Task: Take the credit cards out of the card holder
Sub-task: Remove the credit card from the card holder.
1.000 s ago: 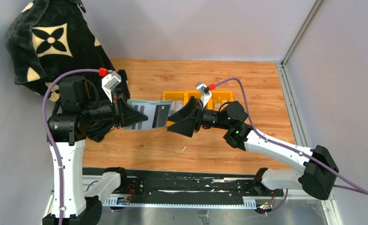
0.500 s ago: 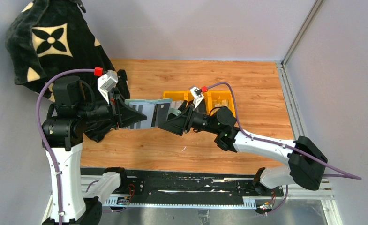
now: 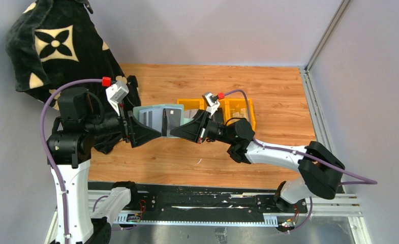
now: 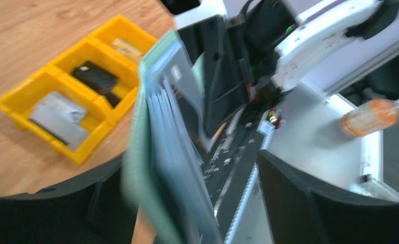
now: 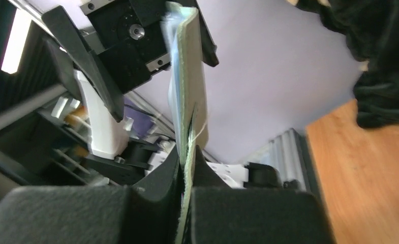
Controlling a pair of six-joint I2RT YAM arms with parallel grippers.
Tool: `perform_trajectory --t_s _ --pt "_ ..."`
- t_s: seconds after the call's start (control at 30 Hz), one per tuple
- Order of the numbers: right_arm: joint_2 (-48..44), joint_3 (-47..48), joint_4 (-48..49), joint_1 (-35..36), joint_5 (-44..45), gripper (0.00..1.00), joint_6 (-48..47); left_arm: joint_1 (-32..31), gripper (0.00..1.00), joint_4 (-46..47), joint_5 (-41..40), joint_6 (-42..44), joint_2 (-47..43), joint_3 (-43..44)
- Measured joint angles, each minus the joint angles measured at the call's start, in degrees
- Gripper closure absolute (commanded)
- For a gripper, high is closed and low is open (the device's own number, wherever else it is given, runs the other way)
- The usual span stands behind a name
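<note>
Two grippers are meeting at middle of top view, with card holder lifted between them above table. We are judging left gripper as opening around holder's left side. Fingers of right gripper are pressing together on holder's thin green edge, probably to pull flap wider. Credit cards are sitting in sleeves. Yellow tray is waiting just behind. Left wrist view is blurring, so we are not making out single cards or fingertips. Right wrist view is hiding whether card is inside pinch.
</note>
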Motion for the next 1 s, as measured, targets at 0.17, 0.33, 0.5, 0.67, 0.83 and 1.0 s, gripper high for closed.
perform_trajectory --t_s 0.17,0.33,0.5,0.67,0.83,1.0 --pt "-7.6 10.8 -37.2 -1.4 -4.6 1.0 -18.6 0.0 0.0 -0.1 -5.3 3.0 -2.4 -3.3" --pt "-6.9 30.2 -72.7 -1.4 -6.1 1.0 -40.4 0.0 0.0 0.0 -7.2 6.7 -4.0 -7.0" --pt "-1.4 42.1 -96.9 -1.4 -6.5 1.0 -55.1 0.0 0.0 -0.1 -6.6 10.1 -6.0 -10.6" --pt "4.7 49.7 -112.7 -0.6 -6.5 1.0 -65.0 0.0 0.0 -0.1 -4.6 12.3 -8.3 -12.1" --pt "9.5 58.9 -122.0 1.3 -6.8 1.0 -71.5 0.0 0.02 0.0 -3.0 13.3 -8.8 -13.6" --pt "13.3 66.2 -127.1 3.3 -7.2 1.0 -75.1 0.0 0.08 -0.1 -0.7 13.5 -7.8 -15.4"
